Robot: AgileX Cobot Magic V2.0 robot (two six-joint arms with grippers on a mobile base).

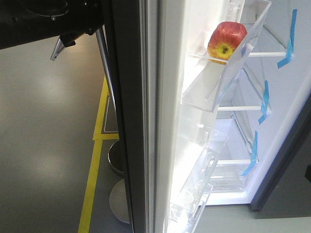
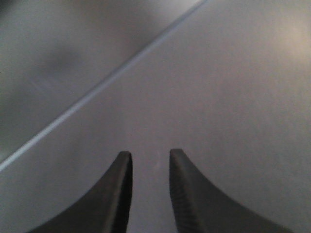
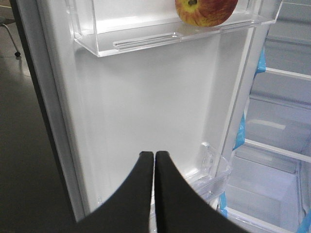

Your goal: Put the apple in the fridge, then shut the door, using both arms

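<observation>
The apple [image 1: 227, 40], red with yellow patches, lies in the upper clear bin [image 1: 209, 92] on the white inner side of the door [image 1: 131, 121], which stands open and shows edge-on. In the right wrist view the apple [image 3: 206, 12] sits in that bin [image 3: 146, 41] above my right gripper [image 3: 154, 154], which is shut on nothing and faces the door's white inner wall [image 3: 146, 97]. My left gripper [image 2: 150, 154] is open and empty, close to a plain dark grey surface [image 2: 218, 97] crossed by a pale diagonal line. The fridge [image 1: 243, 145] interior is white with clear shelves.
Blue tape strips [image 1: 291, 34] mark the shelf edges. Lower clear bins [image 1: 199, 194] hang on the door. Outside the door are a slanted metal pole [image 1: 104, 63], round metal bases [image 1: 119, 158] and yellow floor tape [image 1: 92, 184]. A black arm part [image 1: 43, 19] fills the upper left.
</observation>
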